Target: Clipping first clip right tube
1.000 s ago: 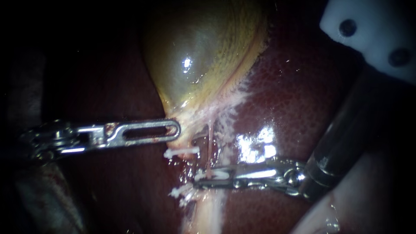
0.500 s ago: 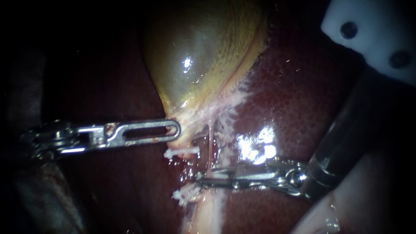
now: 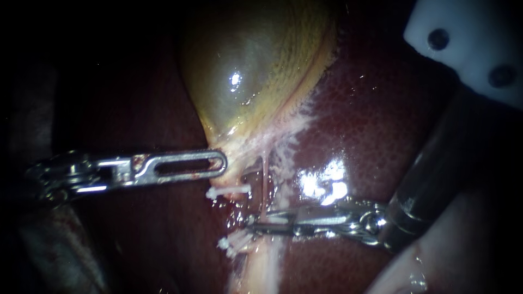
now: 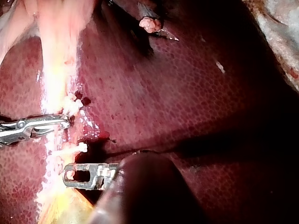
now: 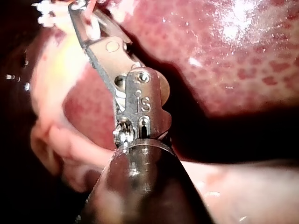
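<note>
The yellow-green gallbladder [image 3: 256, 71] lies on the dark red liver [image 3: 370, 125]. My left instrument [image 3: 220, 163] comes in level, its slotted jaws shut on the gallbladder's neck. Below the neck runs the thin pink right tube [image 3: 263, 182]. My right instrument [image 3: 256, 222] has its jaws shut across this tube, with a white clip [image 3: 275, 216] between them. Three white clips [image 3: 231, 190] [image 3: 234, 242] sit on the left tube beside it. The left wrist view shows both instruments [image 4: 70, 173] [image 4: 63, 122] either side of a clip [image 4: 77, 148]. In the right wrist view the right instrument [image 5: 86, 11] reaches the pale tissue.
A white block with two dark holes [image 3: 468, 49] fills the upper right corner above the right instrument's dark shaft [image 3: 436, 174]. Pale pink tissue [image 3: 430, 267] lies at the lower right. A bright wet glare [image 3: 324, 185] sits on the liver just above the right jaws.
The right instrument's jaws have closed down on the right tube, squeezing the white clip narrower. The left instrument and the gallbladder have stayed put.
</note>
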`<action>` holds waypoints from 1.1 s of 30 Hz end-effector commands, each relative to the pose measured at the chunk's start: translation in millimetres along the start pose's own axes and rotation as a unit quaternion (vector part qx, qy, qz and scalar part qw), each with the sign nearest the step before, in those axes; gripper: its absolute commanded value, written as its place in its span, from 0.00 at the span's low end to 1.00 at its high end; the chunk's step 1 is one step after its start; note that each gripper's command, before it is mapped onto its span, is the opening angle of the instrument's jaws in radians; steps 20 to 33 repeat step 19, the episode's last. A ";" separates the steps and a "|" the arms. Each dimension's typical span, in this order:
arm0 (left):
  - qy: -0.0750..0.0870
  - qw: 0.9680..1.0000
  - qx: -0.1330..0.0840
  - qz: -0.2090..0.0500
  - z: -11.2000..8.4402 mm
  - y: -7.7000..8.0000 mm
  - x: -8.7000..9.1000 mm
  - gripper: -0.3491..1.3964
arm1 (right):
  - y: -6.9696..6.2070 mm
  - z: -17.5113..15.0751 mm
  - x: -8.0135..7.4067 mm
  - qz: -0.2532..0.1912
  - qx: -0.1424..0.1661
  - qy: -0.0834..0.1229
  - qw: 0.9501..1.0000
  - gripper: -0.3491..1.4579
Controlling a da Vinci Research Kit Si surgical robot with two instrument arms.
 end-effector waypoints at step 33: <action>0.000 1.000 0.000 0.000 0.2 -0.1 0.0 0.00 | 0.0 0.0 0.0 0.000 0.000 0.000 1.000 0.00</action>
